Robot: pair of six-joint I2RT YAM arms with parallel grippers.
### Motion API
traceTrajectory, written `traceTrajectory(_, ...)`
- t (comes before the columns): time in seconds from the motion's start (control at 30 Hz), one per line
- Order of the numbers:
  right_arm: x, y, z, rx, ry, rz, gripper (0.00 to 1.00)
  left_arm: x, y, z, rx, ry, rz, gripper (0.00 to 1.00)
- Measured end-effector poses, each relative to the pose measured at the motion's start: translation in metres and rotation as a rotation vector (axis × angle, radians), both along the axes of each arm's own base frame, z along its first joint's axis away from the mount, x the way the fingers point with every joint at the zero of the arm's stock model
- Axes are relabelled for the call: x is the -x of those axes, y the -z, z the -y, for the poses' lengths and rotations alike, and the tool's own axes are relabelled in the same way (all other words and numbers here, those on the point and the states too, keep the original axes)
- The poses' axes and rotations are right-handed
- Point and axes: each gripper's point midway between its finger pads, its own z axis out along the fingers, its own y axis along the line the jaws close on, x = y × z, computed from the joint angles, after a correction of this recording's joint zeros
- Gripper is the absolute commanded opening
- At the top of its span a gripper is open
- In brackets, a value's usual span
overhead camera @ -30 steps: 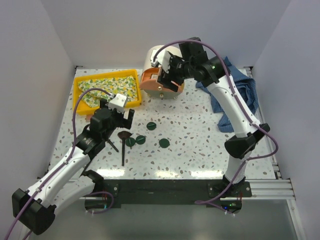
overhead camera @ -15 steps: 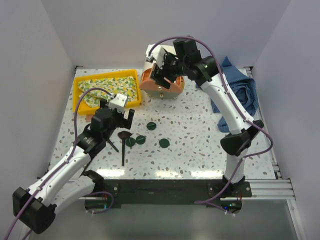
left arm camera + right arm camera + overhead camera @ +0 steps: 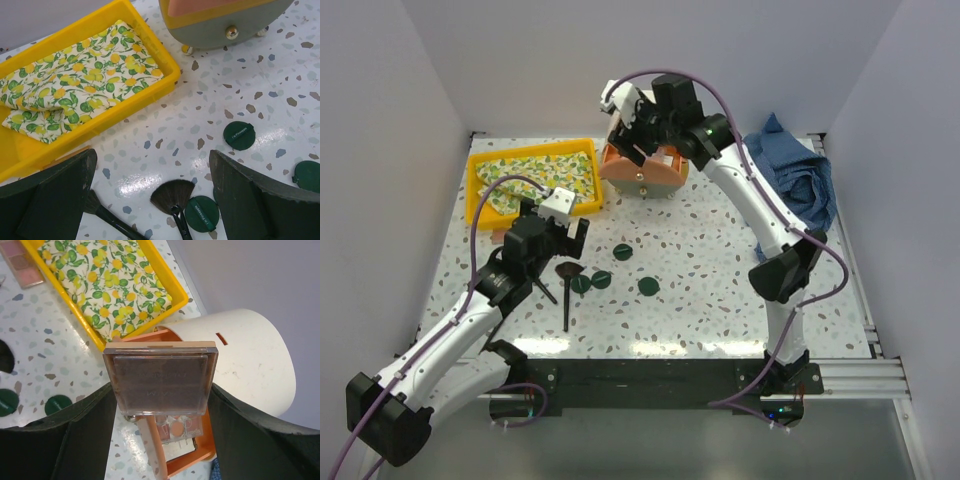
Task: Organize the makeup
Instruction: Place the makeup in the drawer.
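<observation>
My right gripper (image 3: pixel 638 135) is shut on a pink-brown palette (image 3: pixel 161 377) and holds it flat above the open orange organizer (image 3: pixel 642 175). Another palette (image 3: pixel 177 430) lies in the organizer's drawer. A third palette (image 3: pixel 20 262) lies on the table beside the yellow tray. My left gripper (image 3: pixel 555 225) is open and empty above the fan brush (image 3: pixel 172 197), with a second brush (image 3: pixel 107 217) to its left. Several dark green discs lie near it: one (image 3: pixel 201 213) beside the fan brush, one (image 3: pixel 239 135) farther off, one (image 3: pixel 307 175) at the right.
A yellow tray (image 3: pixel 480 165) holding the leaf-patterned cloth (image 3: pixel 535 180) stands at the back left. The organizer's white cylinder (image 3: pixel 240 355) sits behind the drawer. A blue cloth (image 3: pixel 795 170) is heaped at the back right.
My right gripper has swung left over the organizer with the palette in it. The left arm has not moved.
</observation>
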Motion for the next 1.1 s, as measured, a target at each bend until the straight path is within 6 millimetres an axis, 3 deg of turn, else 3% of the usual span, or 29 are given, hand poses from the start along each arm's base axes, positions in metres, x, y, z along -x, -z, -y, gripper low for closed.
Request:
traceTrajectory(0.23, -0.028, 0.033, -0.002, 0.045, 0.080, -0.014, 0.22, 0.000, 0.000, -0.001, -0.002, -0.004, 0.000, 1.00)
traceTrajectory(0.5, -0.038, 0.041, 0.008, 0.052, 0.122, -0.012, 0.34, 0.000, -0.001, -0.001, -0.007, -0.001, 0.004, 1.00)
traceTrajectory(0.63, -0.039, 0.053, 0.013, 0.067, 0.131, -0.031, 0.35, 0.000, -0.001, -0.001, -0.007, -0.001, 0.004, 1.00)
traceTrajectory(0.93, -0.034, 0.044, 0.025, 0.060, 0.160, -0.020, 0.51, 0.000, -0.001, -0.001, -0.006, -0.001, 0.005, 1.00)
traceTrajectory(0.97, -0.033, 0.042, 0.025, 0.057, 0.160, -0.018, 0.56, 0.000, -0.001, -0.001, -0.007, -0.001, 0.006, 1.00)
traceTrajectory(1.1, -0.033, 0.041, 0.026, 0.050, 0.167, -0.021, 0.58, 0.000, -0.002, -0.001, -0.005, -0.001, 0.007, 1.00)
